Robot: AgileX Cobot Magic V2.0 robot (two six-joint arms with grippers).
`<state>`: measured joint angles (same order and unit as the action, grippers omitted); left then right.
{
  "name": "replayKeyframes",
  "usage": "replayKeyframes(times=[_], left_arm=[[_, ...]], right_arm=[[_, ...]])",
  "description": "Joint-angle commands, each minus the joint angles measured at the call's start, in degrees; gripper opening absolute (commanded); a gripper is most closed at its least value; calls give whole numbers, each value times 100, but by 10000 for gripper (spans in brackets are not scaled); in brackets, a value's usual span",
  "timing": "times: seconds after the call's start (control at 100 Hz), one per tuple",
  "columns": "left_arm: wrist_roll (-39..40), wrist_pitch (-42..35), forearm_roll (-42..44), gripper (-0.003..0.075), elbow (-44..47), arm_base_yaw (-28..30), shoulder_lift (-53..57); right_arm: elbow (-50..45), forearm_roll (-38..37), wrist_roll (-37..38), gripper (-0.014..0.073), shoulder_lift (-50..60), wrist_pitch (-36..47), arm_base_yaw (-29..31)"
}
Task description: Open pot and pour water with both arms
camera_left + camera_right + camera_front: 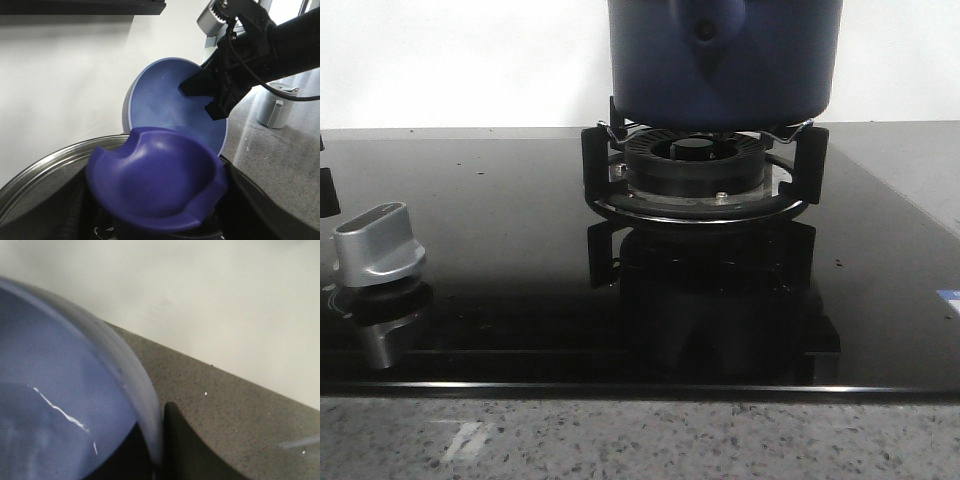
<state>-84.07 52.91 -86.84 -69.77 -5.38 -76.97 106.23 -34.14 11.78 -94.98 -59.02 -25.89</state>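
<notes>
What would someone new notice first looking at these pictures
Probably the big navy pot on the black burner ring, centre back of the glossy cooktop. Next, in the left wrist view, a blue cup tilted over the pot with the right gripper at it, and the purple knob of the pot lid between the left gripper's fingers. A silver knob sits front left.

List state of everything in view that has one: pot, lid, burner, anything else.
pot: upright on the burner stand, lid off.
lid: lifted clear, tilted, clamped in the left hand.
purple lid knob: held in the left gripper.
burner: no flame visible.
knob: setting can't be read.
</notes>
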Motion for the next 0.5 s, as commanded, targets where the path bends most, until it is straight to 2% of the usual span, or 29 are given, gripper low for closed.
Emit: replayKeyframes(times=[0.0, 0.49], left_arm=[[15, 29, -596, 252, -161, 10, 216], [15, 29, -596, 251, -161, 10, 216]], right_arm=[[154, -749, 103, -46, 254, 378, -140], [154, -1552, 114, -46, 254, 291, -269]])
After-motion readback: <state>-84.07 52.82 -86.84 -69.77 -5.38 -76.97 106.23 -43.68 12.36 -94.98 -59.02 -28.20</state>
